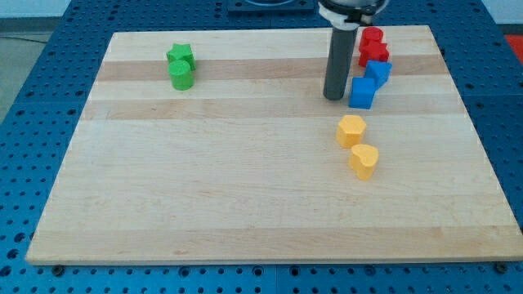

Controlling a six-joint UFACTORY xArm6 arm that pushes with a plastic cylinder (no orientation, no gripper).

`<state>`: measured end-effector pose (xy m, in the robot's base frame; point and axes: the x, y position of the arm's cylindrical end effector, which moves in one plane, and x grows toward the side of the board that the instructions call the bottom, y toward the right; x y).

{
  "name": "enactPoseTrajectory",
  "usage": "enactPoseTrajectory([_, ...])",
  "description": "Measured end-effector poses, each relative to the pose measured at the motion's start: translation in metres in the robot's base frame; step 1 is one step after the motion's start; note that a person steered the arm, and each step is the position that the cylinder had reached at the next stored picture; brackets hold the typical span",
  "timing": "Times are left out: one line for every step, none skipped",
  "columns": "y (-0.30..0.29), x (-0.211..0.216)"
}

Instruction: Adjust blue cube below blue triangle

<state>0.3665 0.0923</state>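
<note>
The blue cube [362,93] sits on the wooden board at the view's upper right. The blue triangle [377,71] lies just above and to the right of it, touching or nearly touching. My tip [333,97] stands on the board just left of the blue cube, very close to its left side.
Two red blocks [373,46] sit above the blue triangle near the board's top edge. A yellow hexagon-like block [351,130] and a yellow heart-like block [364,160] lie below the blue cube. A green star [181,56] and green cylinder [181,77] sit at the upper left.
</note>
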Motion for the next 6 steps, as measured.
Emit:
enactPoseTrajectory([0.002, 0.005])
enactPoseTrajectory([0.015, 0.005])
enactPoseTrajectory([0.026, 0.005])
enactPoseTrajectory([0.026, 0.005])
enactPoseTrajectory([0.027, 0.005])
enactPoseTrajectory([0.033, 0.005])
